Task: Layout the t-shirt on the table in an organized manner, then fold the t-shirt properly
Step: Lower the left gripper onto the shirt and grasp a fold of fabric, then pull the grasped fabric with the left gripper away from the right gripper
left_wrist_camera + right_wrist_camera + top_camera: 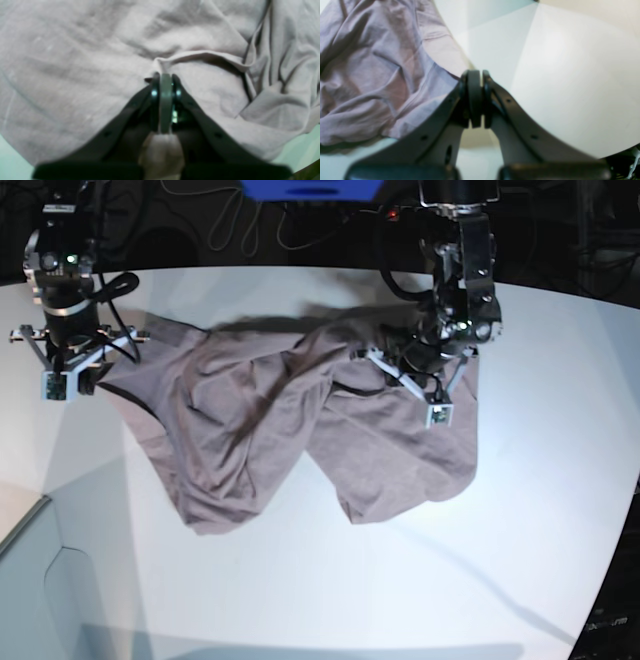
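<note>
The mauve-grey t-shirt (300, 420) lies crumpled across the middle of the white table (400, 580), bunched into folds with its far edge raised. My left gripper (165, 77) is shut, and a ridge of the t-shirt (200, 57) is pinched at its tips. In the base view the left gripper (395, 365) sits at the shirt's far right part. My right gripper (475, 75) is also shut, and the hem edge of the t-shirt (382, 75) runs into its tips. Seen from the base camera, the right gripper (88, 375) holds the shirt's far left corner, which is drawn taut.
Bare table (570, 75) stretches to the right of the right gripper. The table's curved edge (612, 560) runs down the right side. Dark clutter with cables (250, 225) and a blue object (310, 188) lie behind the table. A seam (40, 515) marks the near left corner.
</note>
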### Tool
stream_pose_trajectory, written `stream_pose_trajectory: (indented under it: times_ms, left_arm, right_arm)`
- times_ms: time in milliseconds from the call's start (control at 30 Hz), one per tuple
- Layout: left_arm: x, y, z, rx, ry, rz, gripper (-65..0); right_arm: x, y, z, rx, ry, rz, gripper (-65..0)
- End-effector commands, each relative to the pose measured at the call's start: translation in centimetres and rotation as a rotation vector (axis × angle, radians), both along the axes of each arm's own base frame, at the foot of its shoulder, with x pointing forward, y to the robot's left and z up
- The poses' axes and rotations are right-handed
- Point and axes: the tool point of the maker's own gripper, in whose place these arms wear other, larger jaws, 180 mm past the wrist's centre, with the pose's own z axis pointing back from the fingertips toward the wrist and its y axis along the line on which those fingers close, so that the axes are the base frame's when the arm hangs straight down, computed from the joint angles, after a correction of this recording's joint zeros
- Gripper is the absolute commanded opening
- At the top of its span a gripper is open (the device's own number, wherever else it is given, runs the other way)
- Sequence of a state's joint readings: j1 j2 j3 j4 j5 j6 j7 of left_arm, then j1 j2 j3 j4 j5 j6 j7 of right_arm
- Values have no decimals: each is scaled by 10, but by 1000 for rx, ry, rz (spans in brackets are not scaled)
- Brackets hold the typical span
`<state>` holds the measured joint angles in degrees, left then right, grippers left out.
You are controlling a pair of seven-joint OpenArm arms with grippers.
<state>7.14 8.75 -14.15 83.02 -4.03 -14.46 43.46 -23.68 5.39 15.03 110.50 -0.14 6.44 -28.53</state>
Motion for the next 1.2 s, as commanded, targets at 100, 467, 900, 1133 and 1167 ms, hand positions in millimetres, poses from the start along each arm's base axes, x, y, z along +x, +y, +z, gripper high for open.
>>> stream_pose_trajectory:
  times_ms: [100,467,900,1133,1167]
  left_arm:
    - [17,0,24,-3,-85,4,-649]
    - [72,18,143,51,-428,33,-649]
    - [181,-1,325,101,-879,-66,-649]
    - [234,-6,362,83,-899,-75,-649]
    - [242,-8,363,79,-890,-79,-649]
  right_arm:
    - [3,0,2,-11,-15,20,-650]
    - [0,-2,-7,-5,8,15,-650]
    - [-11,-28,-8,-32,24,-55,-650]
    - [-31,-36,-17,-42,72,-74,-650]
    - [-36,-36,-20,-43,85,-74,-650]
